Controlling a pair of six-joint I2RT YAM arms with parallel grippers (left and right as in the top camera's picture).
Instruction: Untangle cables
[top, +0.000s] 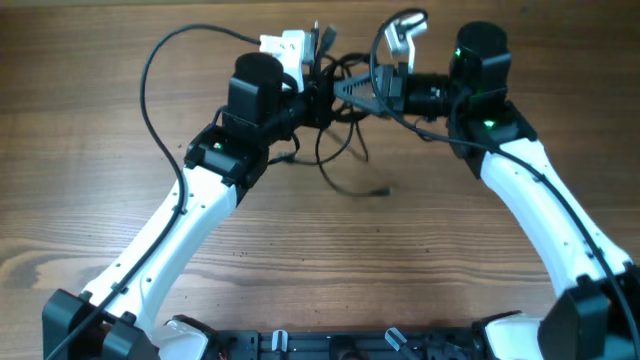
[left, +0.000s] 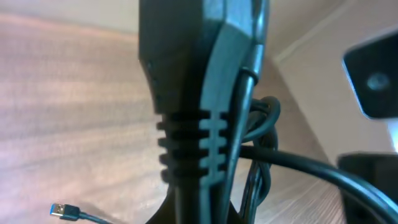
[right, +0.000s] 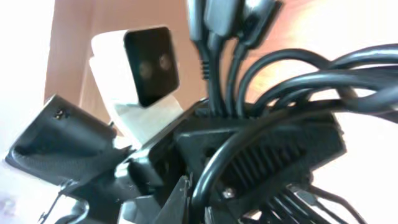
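Black cables (top: 326, 112) are knotted up at the far side of the wooden table (top: 300, 250), left gripper (top: 318, 92) and right gripper (top: 340, 90) both clamped tight on the bundle, one plug end (top: 382, 192) trailing loose.

A wooden tabletop (top: 400, 260) fills the overhead view, mid-brown, with its grain running left to right. Toward the tabletop's near left corner the grain widens into darker oval rings. Elsewhere it lies in fine straight streaks with a few small dark specks. Along the tabletop's near edge sits a black rail (top: 330, 345) carrying small silver clips. The left wrist view shows the same streaked brown, blurred, and a pale straight band slants across the tabletop's upper right; what that band is cannot be told. The right wrist view shows, behind black gripper parts and cables, a blurred reddish-brown patch of tabletop, with glare beside it.
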